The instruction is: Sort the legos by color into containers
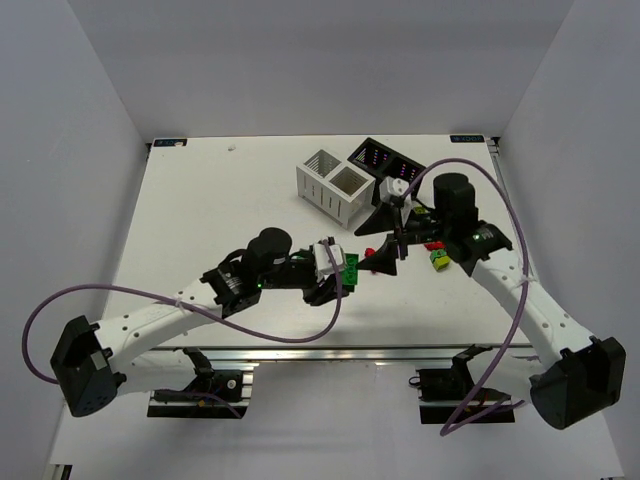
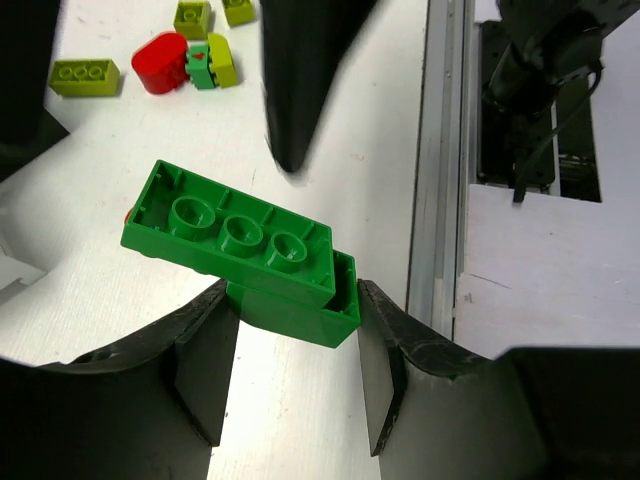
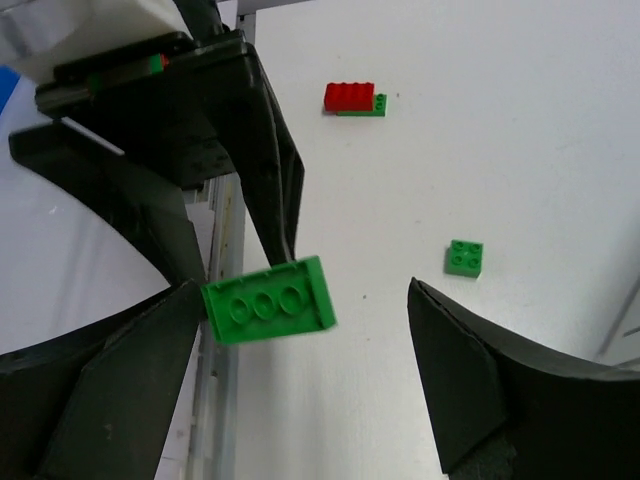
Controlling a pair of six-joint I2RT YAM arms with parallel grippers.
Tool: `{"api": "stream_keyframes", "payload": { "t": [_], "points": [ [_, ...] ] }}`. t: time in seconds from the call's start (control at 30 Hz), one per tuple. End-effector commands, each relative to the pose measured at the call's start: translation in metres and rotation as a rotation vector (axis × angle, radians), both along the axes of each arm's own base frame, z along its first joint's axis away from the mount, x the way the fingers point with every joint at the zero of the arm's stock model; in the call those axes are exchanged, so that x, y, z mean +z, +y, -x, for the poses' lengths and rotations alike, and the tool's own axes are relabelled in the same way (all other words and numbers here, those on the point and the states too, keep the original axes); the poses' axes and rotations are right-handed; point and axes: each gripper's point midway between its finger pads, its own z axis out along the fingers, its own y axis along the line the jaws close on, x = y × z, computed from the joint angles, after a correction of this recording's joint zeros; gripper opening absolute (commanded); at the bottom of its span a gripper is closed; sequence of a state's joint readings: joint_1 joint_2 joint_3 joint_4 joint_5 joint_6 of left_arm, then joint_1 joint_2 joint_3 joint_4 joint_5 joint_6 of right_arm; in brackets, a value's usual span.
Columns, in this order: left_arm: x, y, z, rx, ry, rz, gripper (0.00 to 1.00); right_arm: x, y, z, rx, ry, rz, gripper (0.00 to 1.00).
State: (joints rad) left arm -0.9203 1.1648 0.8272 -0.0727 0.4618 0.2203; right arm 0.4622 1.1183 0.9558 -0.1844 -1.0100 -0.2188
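Observation:
My left gripper (image 2: 293,300) (image 1: 340,268) is shut on a green lego (image 2: 295,312) held above the table. A second green brick (image 2: 228,233) (image 3: 268,300) hangs tilted on top of it, underside showing. The right gripper (image 3: 305,290) (image 1: 385,240) stands open beside that brick, its fingers apart from it on the right side. More legos lie on the table: yellow-green ones (image 2: 84,76), a red one (image 2: 160,62), a red-on-green stack (image 3: 350,97) and a small green square (image 3: 464,257). The white container (image 1: 325,200) and the black container (image 1: 372,150) stand at the back.
The table's near edge with its metal rail (image 2: 440,150) runs just beside the left gripper. A yellow-green brick (image 1: 438,258) lies under the right arm. One dark finger of the right gripper (image 2: 290,90) hangs close above the held bricks.

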Motion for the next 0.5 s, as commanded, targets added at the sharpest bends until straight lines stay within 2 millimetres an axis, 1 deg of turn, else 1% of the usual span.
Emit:
{"api": "stream_keyframes", "payload": {
  "t": [0.0, 0.03, 0.07, 0.1, 0.13, 0.17, 0.2, 0.23, 0.27, 0.3, 0.33, 0.37, 0.4, 0.43, 0.47],
  "points": [
    [0.011, 0.008, 0.015, -0.036, -0.019, 0.037, 0.39, 0.025, -0.010, 0.009, 0.167, -0.140, -0.054, 0.88],
    [0.011, 0.012, 0.018, -0.035, -0.019, 0.044, 0.39, 0.027, -0.011, 0.015, 0.207, -0.095, -0.053, 0.88],
    [0.014, 0.012, 0.019, -0.036, -0.026, 0.055, 0.39, 0.028, -0.011, 0.013, 0.231, -0.140, -0.059, 0.87],
    [0.015, 0.013, 0.020, -0.040, -0.027, 0.061, 0.39, 0.030, -0.010, 0.014, 0.250, -0.135, -0.062, 0.86],
    [0.017, 0.013, 0.022, -0.044, -0.030, 0.069, 0.39, 0.022, -0.010, 0.017, 0.267, -0.056, -0.047, 0.86],
    [0.018, 0.013, 0.023, -0.047, -0.032, 0.070, 0.39, 0.033, -0.008, 0.016, 0.298, -0.096, -0.077, 0.84],
    [0.018, 0.014, 0.023, -0.049, -0.032, 0.072, 0.39, 0.033, -0.007, 0.015, 0.310, -0.081, -0.082, 0.83],
    [0.019, 0.013, 0.023, -0.050, -0.033, 0.074, 0.39, 0.026, -0.006, 0.015, 0.323, -0.005, -0.080, 0.82],
    [0.020, 0.014, 0.023, -0.052, -0.034, 0.076, 0.39, 0.031, -0.004, 0.013, 0.332, -0.007, -0.085, 0.79],
    [0.020, 0.014, 0.024, -0.055, -0.034, 0.077, 0.39, 0.029, -0.002, 0.010, 0.351, -0.043, -0.093, 0.78],
    [0.021, 0.013, 0.025, -0.058, -0.036, 0.081, 0.39, 0.020, 0.001, 0.005, 0.359, -0.008, -0.087, 0.77],
    [0.022, 0.014, 0.026, -0.059, -0.041, 0.087, 0.39, 0.017, -0.001, 0.013, 0.368, 0.064, -0.076, 0.75],
    [0.024, 0.014, 0.027, -0.060, -0.042, 0.090, 0.39, 0.022, 0.002, 0.010, 0.395, -0.022, -0.096, 0.74],
    [0.025, 0.015, 0.027, -0.060, -0.049, 0.093, 0.39, 0.014, 0.004, 0.009, 0.396, 0.069, -0.082, 0.72],
    [0.027, 0.015, 0.028, -0.063, -0.053, 0.100, 0.39, 0.013, 0.006, 0.007, 0.396, 0.093, -0.078, 0.68]
  ]
}}
